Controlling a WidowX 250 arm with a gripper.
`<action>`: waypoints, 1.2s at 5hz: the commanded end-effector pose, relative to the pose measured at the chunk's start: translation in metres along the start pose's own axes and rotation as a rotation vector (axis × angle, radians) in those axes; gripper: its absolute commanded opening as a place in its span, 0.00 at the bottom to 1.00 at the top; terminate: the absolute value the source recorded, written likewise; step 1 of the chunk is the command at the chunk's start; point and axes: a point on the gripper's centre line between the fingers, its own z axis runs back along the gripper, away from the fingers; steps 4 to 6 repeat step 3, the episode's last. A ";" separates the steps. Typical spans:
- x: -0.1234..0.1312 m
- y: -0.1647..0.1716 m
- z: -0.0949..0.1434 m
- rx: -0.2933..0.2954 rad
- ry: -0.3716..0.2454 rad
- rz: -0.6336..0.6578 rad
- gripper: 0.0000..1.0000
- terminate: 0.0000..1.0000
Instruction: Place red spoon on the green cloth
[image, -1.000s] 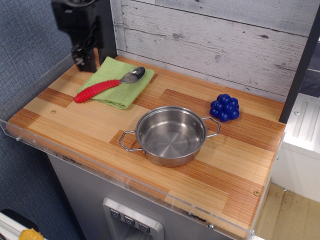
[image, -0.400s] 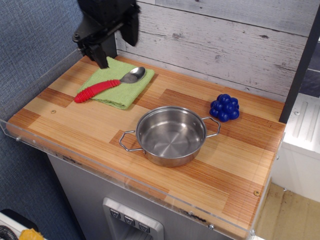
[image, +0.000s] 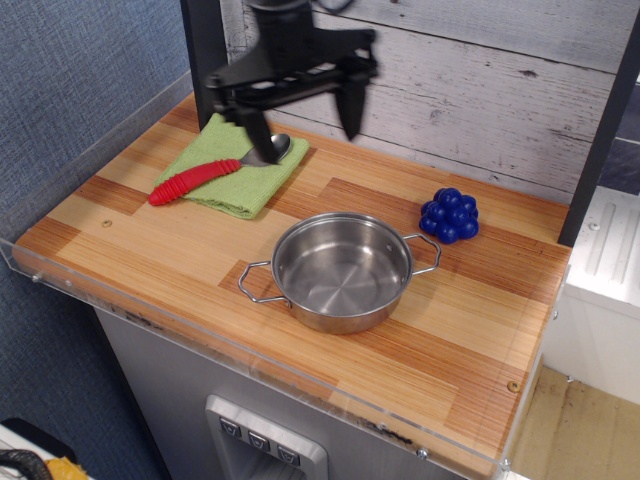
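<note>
Well, the red spoon lies slantwise across the green cloth, just below-left of the gripper (fingers spread wide, holding nothing).

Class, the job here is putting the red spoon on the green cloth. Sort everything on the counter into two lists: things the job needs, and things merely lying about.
Belongs to the job:
- red spoon, lying across the cloth
- green cloth
- gripper, open above the cloth's far end

Just lying about:
- steel pot, empty
- blue toy grapes
</note>
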 end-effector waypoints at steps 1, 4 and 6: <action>-0.039 -0.009 0.003 -0.113 0.042 -0.459 1.00 0.00; -0.047 -0.017 -0.004 -0.218 0.044 -0.695 1.00 1.00; -0.047 -0.017 -0.004 -0.218 0.044 -0.695 1.00 1.00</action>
